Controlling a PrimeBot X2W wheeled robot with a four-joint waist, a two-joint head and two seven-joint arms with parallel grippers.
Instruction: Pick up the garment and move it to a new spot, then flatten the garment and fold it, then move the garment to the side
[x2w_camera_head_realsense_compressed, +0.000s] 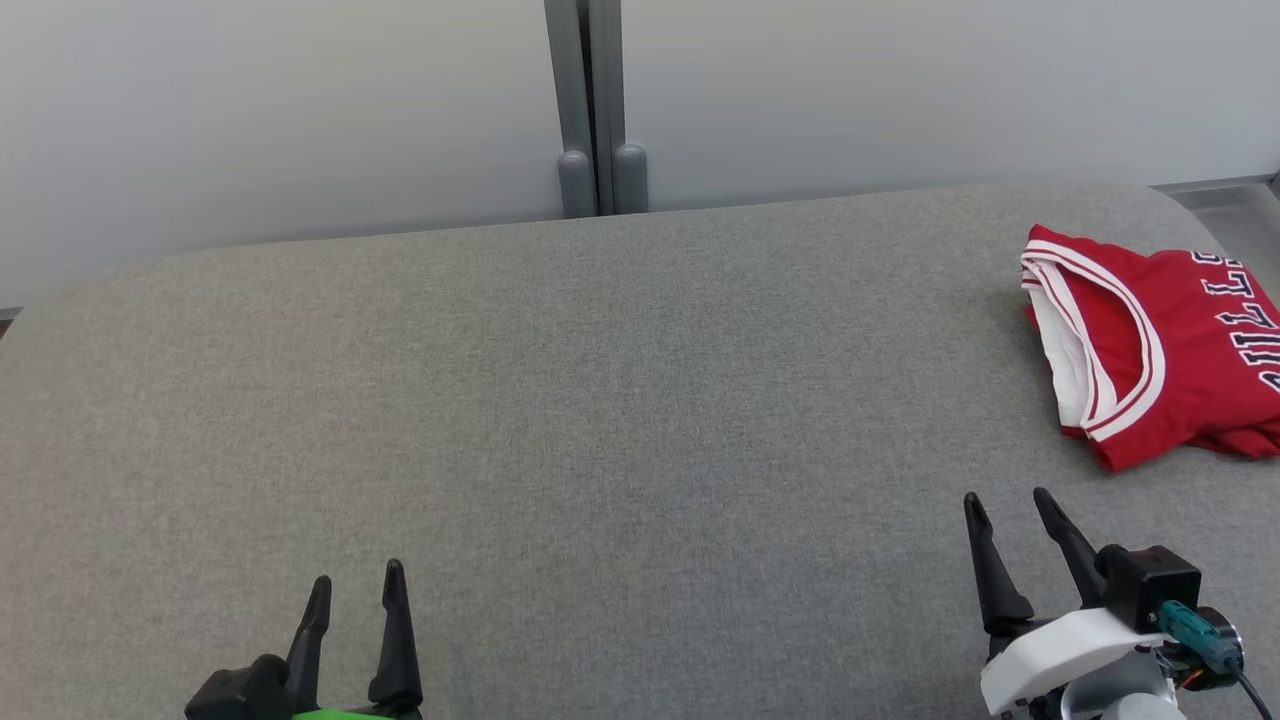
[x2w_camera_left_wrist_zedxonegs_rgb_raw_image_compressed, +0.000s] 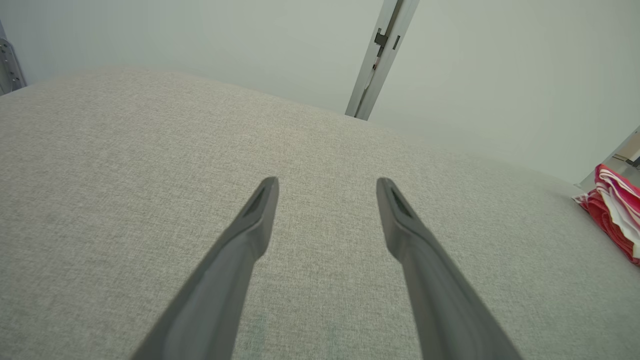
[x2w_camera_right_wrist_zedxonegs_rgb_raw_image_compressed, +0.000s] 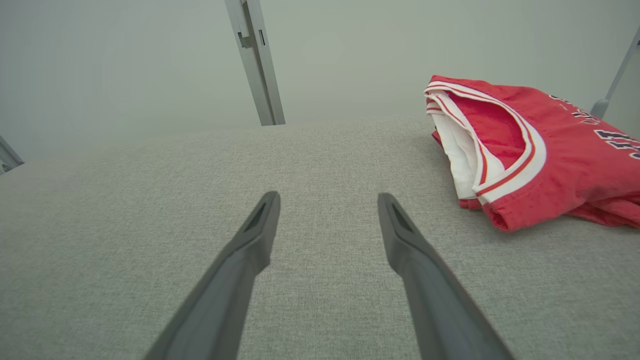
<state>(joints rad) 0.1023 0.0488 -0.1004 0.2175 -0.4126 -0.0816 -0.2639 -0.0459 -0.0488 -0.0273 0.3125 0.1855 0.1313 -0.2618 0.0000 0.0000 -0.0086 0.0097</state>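
Cloth covers the big grey table (x2w_camera_head_realsense_compressed: 600, 400). It looks soft and a bit fuzzy, and its far corners are round. The garment (x2w_camera_head_realsense_compressed: 1170, 350) is a smooth red sports top with white and red stripes round its openings and dark letters on it. It lies folded in a thick pile at the far right of the table.

The left gripper (x2w_camera_head_realsense_compressed: 358, 572) and the right gripper (x2w_camera_head_realsense_compressed: 1006, 494) each have two long, dark, pointy fingers. Both are spread wide and hold nothing. The right one is nearer the garment but not touching it.

The right wrist view shows the garment's white inside and its stacked layers close up. In the left wrist view, a small red and white edge of it sits far off to the side.

Behind the table is a plain pale wall (x2w_camera_head_realsense_compressed: 250, 110) with a grey post (x2w_camera_head_realsense_compressed: 596, 110) standing up in the middle.
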